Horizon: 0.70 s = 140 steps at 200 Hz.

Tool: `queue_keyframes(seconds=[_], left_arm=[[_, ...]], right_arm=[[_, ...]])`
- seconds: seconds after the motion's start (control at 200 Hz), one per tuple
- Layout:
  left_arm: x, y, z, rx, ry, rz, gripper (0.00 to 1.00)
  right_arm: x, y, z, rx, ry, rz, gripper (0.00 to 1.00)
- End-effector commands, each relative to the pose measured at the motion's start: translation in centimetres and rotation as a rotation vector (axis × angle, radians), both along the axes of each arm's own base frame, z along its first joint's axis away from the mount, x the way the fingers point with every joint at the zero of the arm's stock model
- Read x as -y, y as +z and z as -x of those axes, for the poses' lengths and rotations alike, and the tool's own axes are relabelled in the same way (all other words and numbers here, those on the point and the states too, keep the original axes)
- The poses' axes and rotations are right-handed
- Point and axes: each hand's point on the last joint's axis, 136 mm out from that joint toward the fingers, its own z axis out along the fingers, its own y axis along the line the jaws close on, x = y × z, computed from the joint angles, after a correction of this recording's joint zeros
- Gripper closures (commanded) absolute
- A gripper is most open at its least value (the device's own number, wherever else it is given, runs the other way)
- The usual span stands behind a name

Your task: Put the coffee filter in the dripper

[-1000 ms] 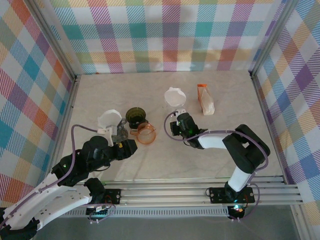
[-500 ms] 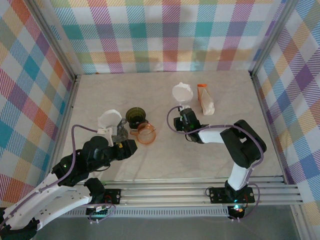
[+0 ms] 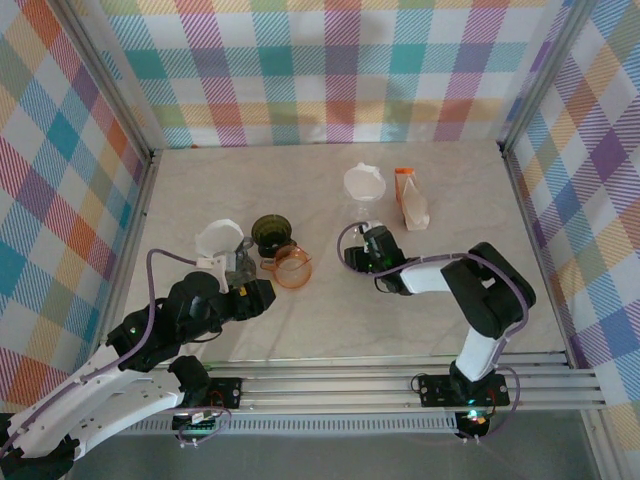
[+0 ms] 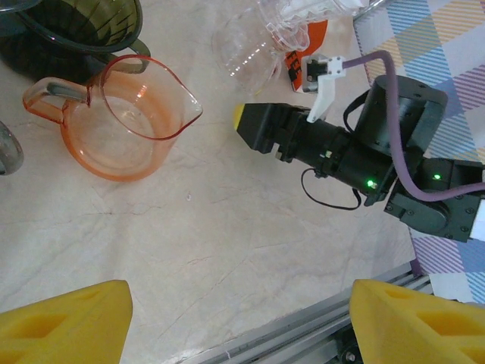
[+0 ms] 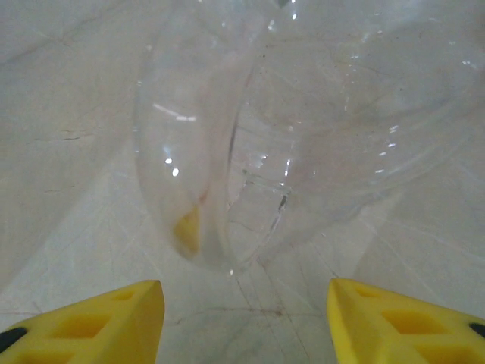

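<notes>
Right wrist view: right gripper [image 5: 246, 311] is spread, yellow fingertips [image 5: 114, 315] at the bottom corners, nothing between them. Just ahead, apart from the pads, a clear dripper [image 5: 227, 152] rests on the table [image 5: 68, 114]. Its walls overlap and catch glare, so whether any paper sits inside cannot be told. In the top view the same dripper reads pale white, just beyond that gripper and beside an orange-topped packet [image 3: 410, 203]; the print on it is too small to read. Left wrist view: left gripper [image 4: 241, 322] is spread, holding nothing, its fingers cut off by the lower edge. Ahead of it is an orange jug [image 4: 125, 117] just beside a dark green dripper [image 4: 72, 34], which is cropped at the top. Top view: a white cone [image 3: 217, 238], a coffee filter by its look, sits just left of the green dripper, close beyond the left gripper and well apart from the right one.
</notes>
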Motion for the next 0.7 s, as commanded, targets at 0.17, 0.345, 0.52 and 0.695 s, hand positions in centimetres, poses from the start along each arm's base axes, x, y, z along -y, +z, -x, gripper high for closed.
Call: queue_keyframes(seconds=[0.17, 0.345, 0.52, 0.695], left_arm=[[-0.3, -0.3, 0.0, -0.003, 0.014, -0.013, 0.22], [-0.5, -0.1, -0.1, 0.005, 0.019, -0.019, 0.19], [-0.7, -0.1, -0.2, 0.011, 0.027, -0.026, 0.14], [-0.8, -0.2, -0.1, 0.007, 0.030, -0.022, 0.05]], right_arm=[[-0.2, 2.9, 3.4, 0.034, 0.018, -0.102, 0.39], [0.6, 5.3, 6.7, 0.030, 0.018, -0.181, 0.39], [-2.3, 8.8, 10.1, 0.000, 0.203, -0.275, 0.37], [-8.1, 10.4, 12.5, -0.015, 0.434, -0.288, 0.36]])
